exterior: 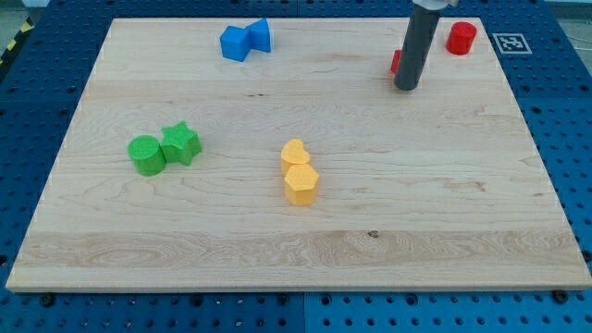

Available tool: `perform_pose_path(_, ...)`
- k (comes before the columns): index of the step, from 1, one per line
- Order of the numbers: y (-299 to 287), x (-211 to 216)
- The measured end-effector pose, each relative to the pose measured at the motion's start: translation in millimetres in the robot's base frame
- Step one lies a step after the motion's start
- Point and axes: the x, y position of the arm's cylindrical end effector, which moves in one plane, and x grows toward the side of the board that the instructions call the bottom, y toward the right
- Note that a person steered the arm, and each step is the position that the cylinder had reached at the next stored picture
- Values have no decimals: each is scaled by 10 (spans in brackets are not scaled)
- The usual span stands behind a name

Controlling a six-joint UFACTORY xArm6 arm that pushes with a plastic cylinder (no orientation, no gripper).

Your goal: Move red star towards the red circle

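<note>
No jaws are fitted; my tip (pixel 406 88) is set touching the mostly hidden red star (pixel 395 62), left of the red circle (pixel 461 38), apparently for pushing it rightward.

Star (pixel 395 62) behind tip (pixel 406 88), circle (pixel 461 38) right.

A: Is the lighting even?
B: Bright and diffuse from overhead; the board (pixel 296 231) shows no glare, and blocks cast only faint, short shadows.
A: Sharpness?
B: Mostly crisp. The rod (pixel 414 46) looks slightly soft at 1 o'clock. Board edges taper toward 12 o'clock from perspective, without visible bending.
</note>
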Motion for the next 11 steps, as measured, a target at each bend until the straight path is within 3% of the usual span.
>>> perform_pose_path(1, 0, -205)
perform_pose_path(5, -226, -222)
perform_pose_path(8, -116, -761)
perform_pose_path(11, -44, -768)
